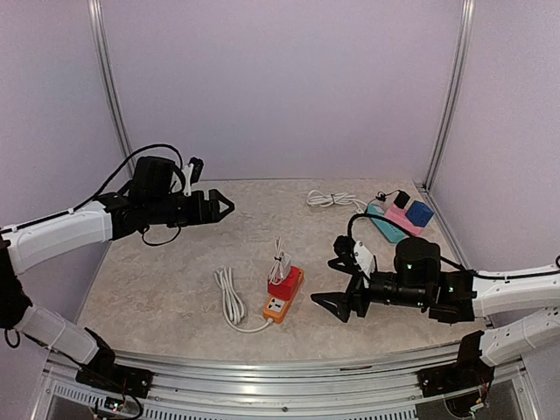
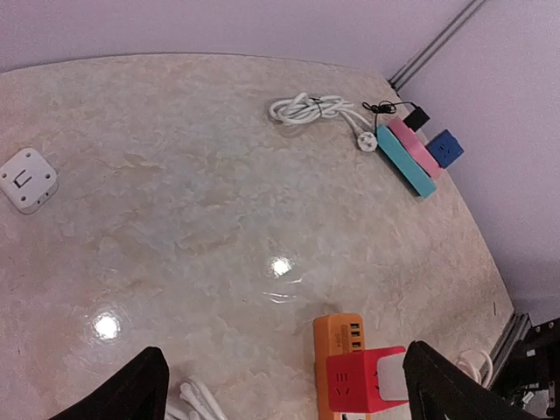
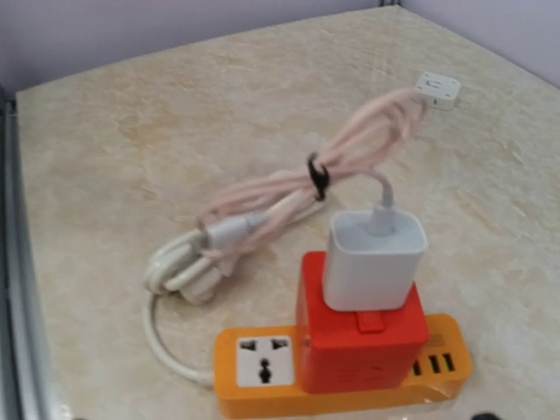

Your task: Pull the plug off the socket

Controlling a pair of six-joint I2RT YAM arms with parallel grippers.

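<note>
At the far left, the left hand (image 1: 226,206) hung high over the mottled beige stone-patterned bench (image 1: 175,262), fingers spread wide and gripping nothing, well apart from the work. Its camera looked down on a small white square plug block (image 2: 28,179) lying flat on the bench.

Further right lay a looped white cord (image 1: 230,302), running into the flat orange plastic power strip (image 3: 262,363). A glossy red cube socket adapter (image 3: 359,341) sat in the strip. The rounded white charger plug (image 3: 372,258) was seated on top of the cube, apparently fully home, so the task looked undone. Its pale cable bundle (image 3: 297,197), cinched by a black tie, trailed off behind.

Just right of the strip, the right hand (image 1: 324,282) hung high and faced it, fingers parted and empty, probably lined up to take the plug. The strip looked light and might lift with the plug.
</note>
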